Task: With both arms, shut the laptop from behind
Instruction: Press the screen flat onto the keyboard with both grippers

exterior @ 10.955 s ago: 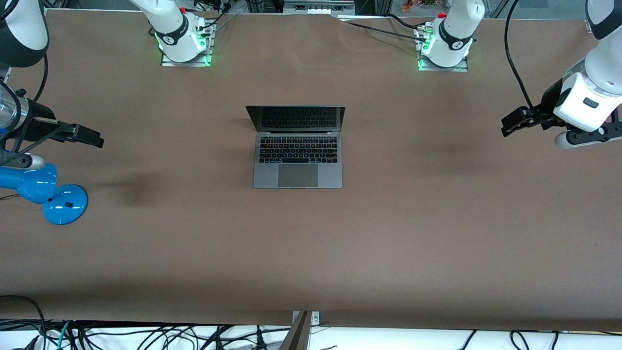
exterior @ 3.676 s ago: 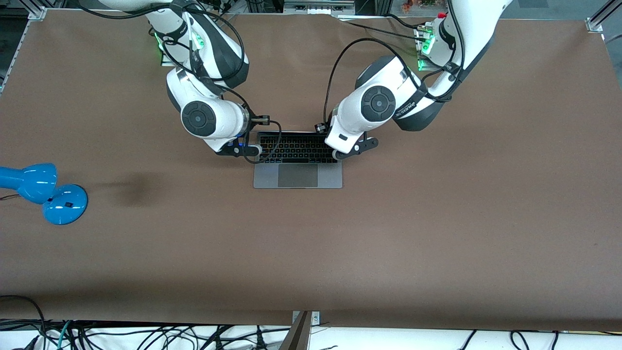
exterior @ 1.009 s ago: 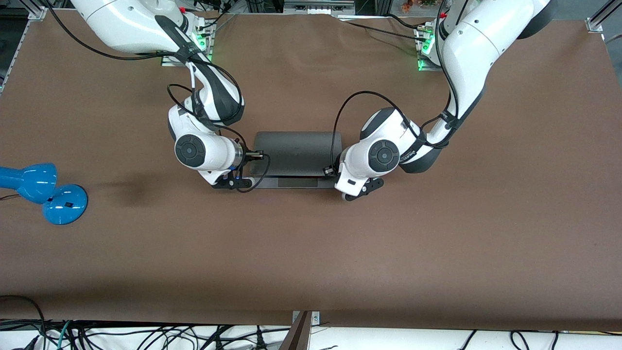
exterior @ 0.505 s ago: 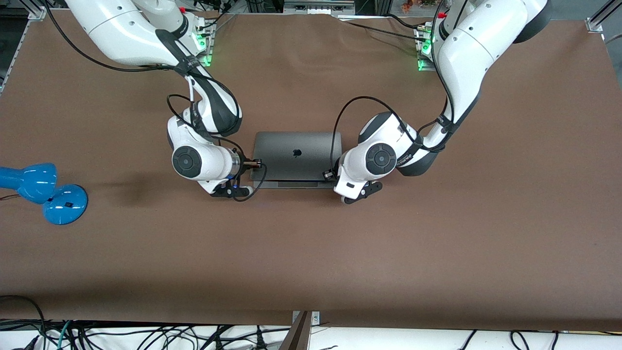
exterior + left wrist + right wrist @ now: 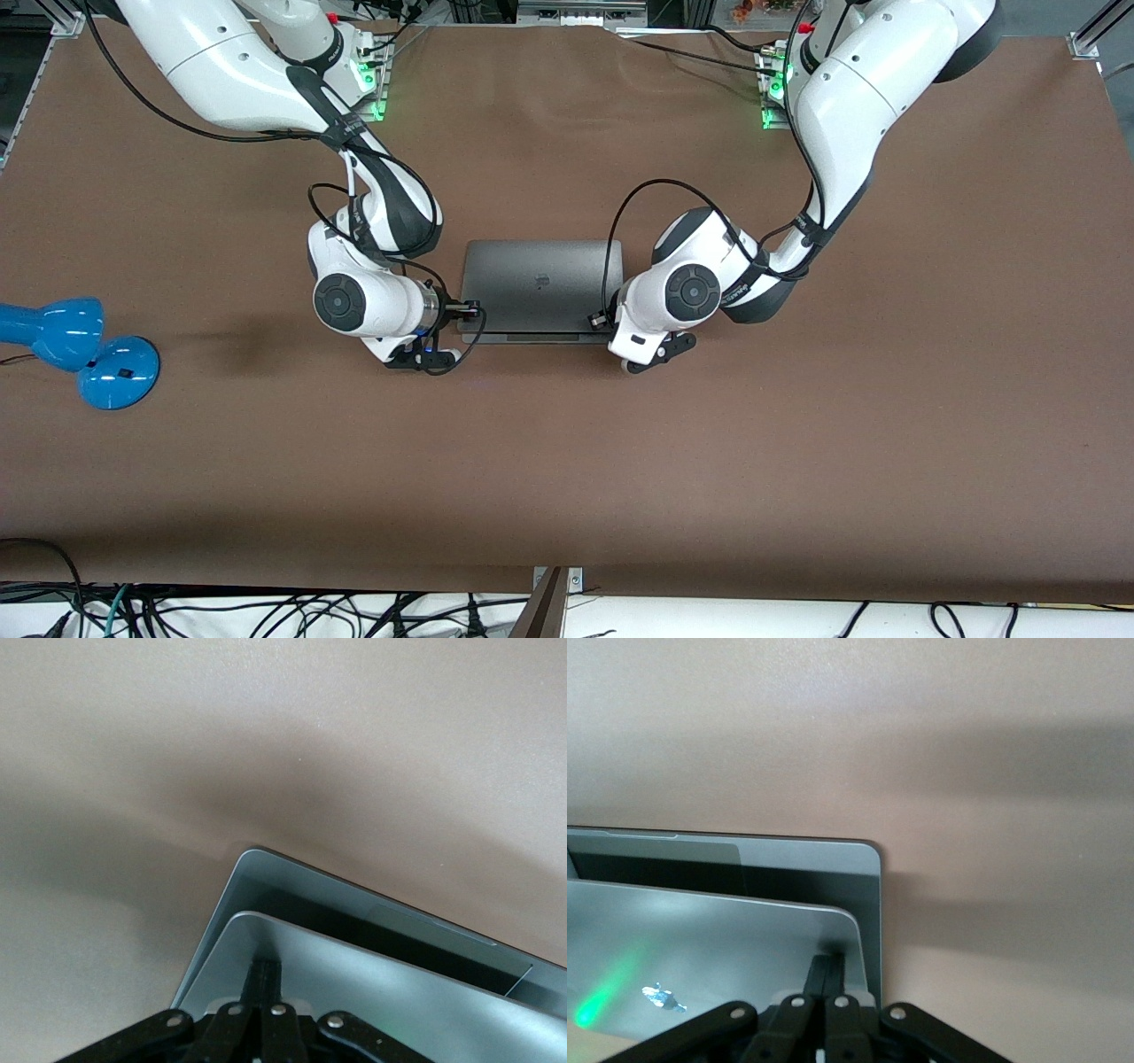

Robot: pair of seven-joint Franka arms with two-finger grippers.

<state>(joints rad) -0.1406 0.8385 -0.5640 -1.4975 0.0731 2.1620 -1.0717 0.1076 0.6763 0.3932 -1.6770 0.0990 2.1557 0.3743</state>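
**Lid nearly down under two closed hands**

Mid-counter (image 5: 797,425), the laptop (image 5: 540,283) stands a crack open. The left hand (image 5: 261,992) and right hand (image 5: 827,988), fingers shut, press its lid's outer corners. Rigid, slick metal over fragile glass: push flat, gently.

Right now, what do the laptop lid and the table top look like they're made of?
The laptop lid looks like brushed metal, probably aluminium: smooth matte grey, with a soft sheen and a green reflection in the right wrist view. The table top seems a matte brown sheet, perhaps paper or fabric: faint ripples show near the arm bases.
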